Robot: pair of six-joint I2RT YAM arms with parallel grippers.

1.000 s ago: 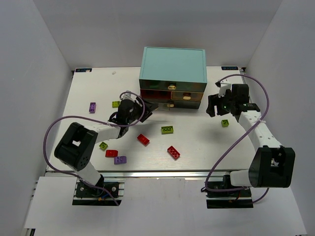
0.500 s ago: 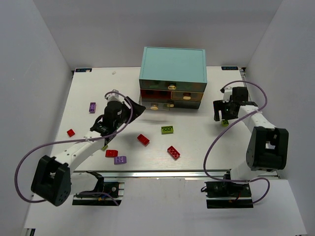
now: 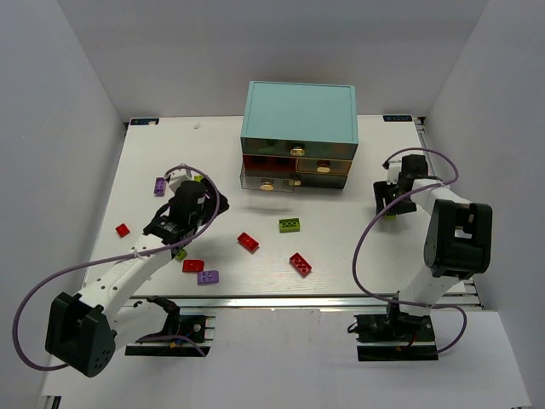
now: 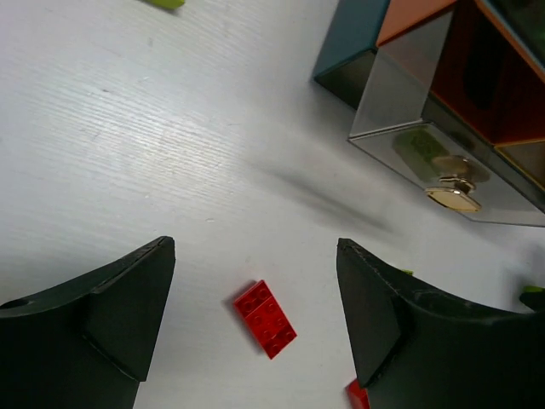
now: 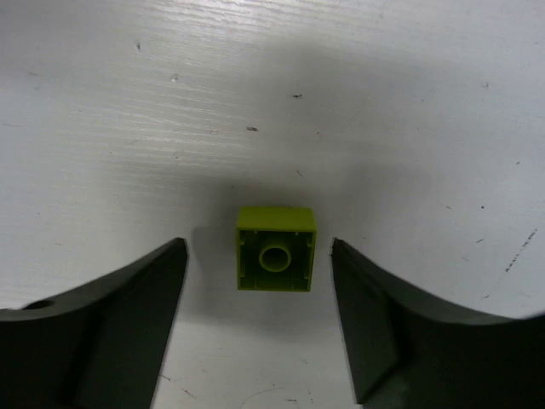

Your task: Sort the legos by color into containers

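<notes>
Hanging right above a small yellow-green brick (image 5: 274,250), the right gripper (image 5: 258,256) has its fingers wide apart and empty, one on each side, not touching it. This brick is square, smooth plastic, hollow side up on the white table (image 5: 409,102), beside the cabinet (image 3: 298,115). The left gripper (image 4: 255,256), also wide and empty, frames a red brick (image 4: 266,318) lying slantwise.
</notes>
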